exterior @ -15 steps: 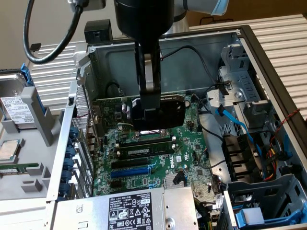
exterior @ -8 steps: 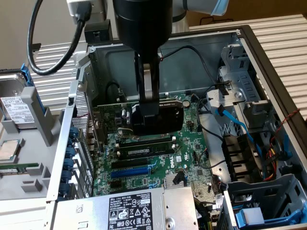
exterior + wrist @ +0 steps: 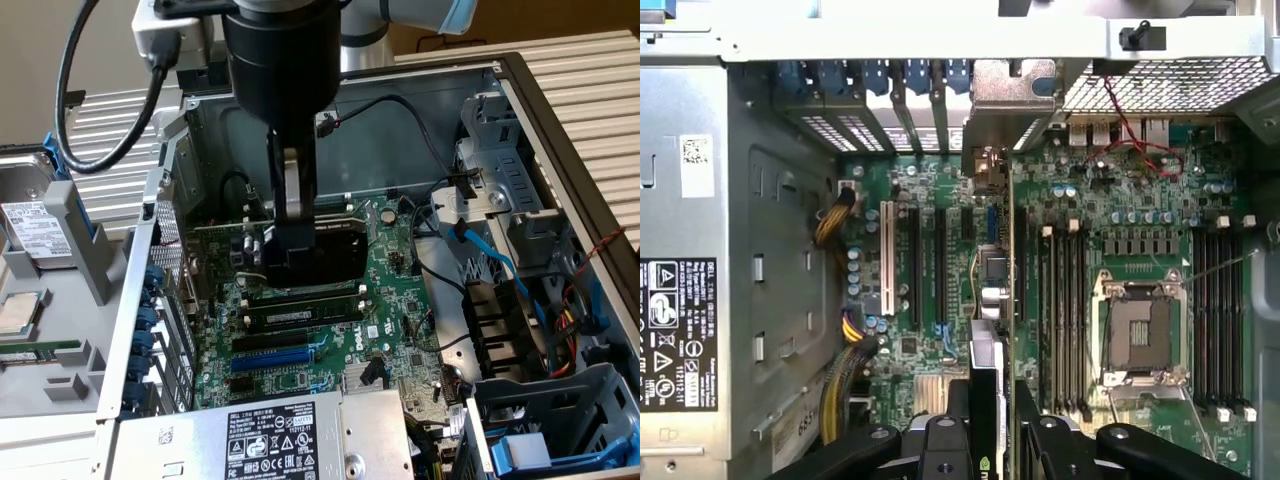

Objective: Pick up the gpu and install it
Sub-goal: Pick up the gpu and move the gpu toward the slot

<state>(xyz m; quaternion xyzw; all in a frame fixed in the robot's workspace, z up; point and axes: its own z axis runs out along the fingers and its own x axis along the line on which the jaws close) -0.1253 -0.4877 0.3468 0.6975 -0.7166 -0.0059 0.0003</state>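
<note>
Your gpu (image 3: pixel 340 250) stands on edge over the motherboard (image 3: pixel 300 355) inside the case (image 3: pixel 420 110), the power supply (image 3: pixel 250 435) at the near side.

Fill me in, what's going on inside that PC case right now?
The arm's end effector is clamped on the gpu, holding it on edge inside the open computer case, low over the motherboard. From the wrist view, the card runs parallel to the expansion slots, with its silver bracket at the case-wall end. It is not yet seated in a slot.
</note>
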